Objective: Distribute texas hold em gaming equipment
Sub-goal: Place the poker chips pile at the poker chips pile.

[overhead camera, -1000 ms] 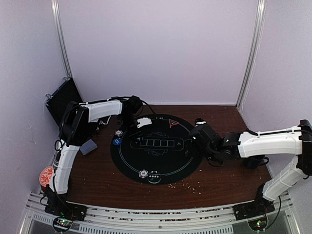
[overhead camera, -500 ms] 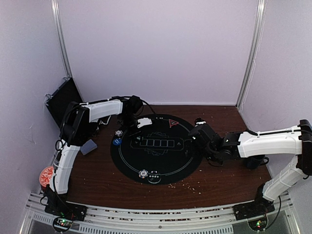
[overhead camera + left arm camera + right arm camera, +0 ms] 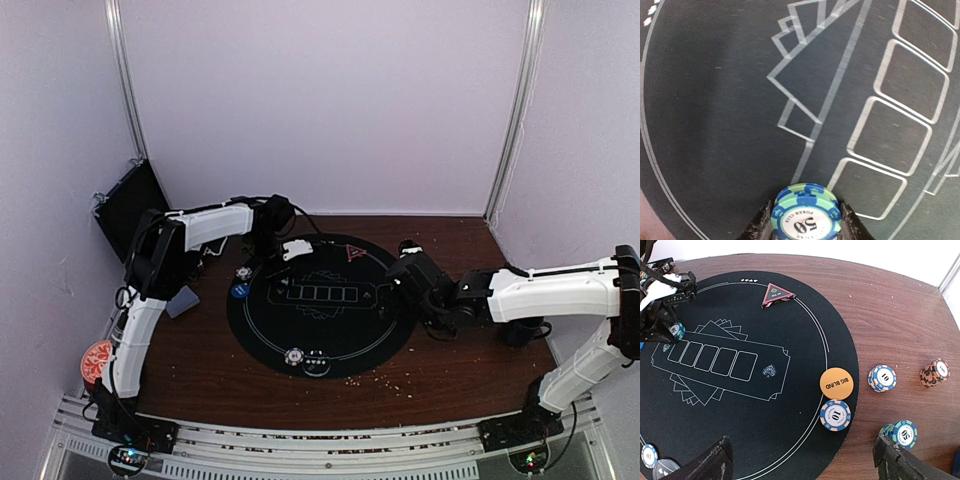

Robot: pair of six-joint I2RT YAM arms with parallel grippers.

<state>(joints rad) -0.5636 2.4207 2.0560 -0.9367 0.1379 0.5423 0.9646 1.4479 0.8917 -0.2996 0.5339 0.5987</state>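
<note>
My left gripper [image 3: 806,220] is shut on a small stack of teal-and-blue "50" chips [image 3: 806,212], held low over the black round mat [image 3: 715,125] near the card boxes' left end. It also shows in the right wrist view [image 3: 670,330] and the top view [image 3: 272,262]. My right gripper [image 3: 801,450] is open and empty above the mat's right edge. Below it lie the orange BIG BLIND button [image 3: 836,383] and a "10" chip [image 3: 835,415]. The red triangle marker [image 3: 776,294] sits at the mat's far edge.
On the wood right of the mat stand a "10" stack [image 3: 882,378], a red-black stack [image 3: 934,372] and a teal "50" stack [image 3: 900,434]. Two chips [image 3: 294,356] lie at the mat's front. A blue button [image 3: 240,290], grey cards [image 3: 182,301] and a red-topped can [image 3: 95,360] are on the left.
</note>
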